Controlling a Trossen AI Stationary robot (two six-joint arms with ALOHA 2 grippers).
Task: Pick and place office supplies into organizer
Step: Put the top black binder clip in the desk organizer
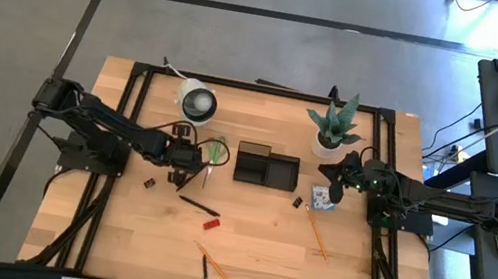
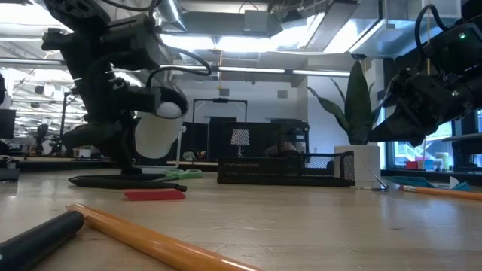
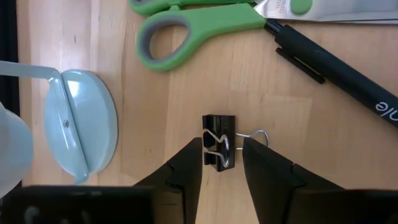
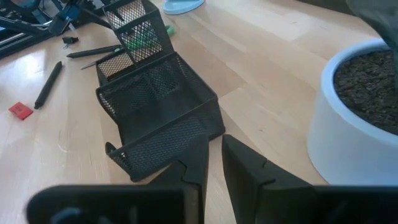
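My left fingers (image 3: 222, 163) straddled a glossy black binder clip (image 3: 218, 142) beside the green-handled scissors (image 3: 186, 34), not yet clenched.
My right wrist view revealed the organizer (image 4: 163, 115) as wire mesh; right fingers (image 4: 214, 163) narrowly parted, empty.

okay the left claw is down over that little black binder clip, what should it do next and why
Probably finish closing. The left claw has a finger on each side of the binder clip, with small gaps showing, so it does not look gripped yet; lifting now would likely leave it on the table.
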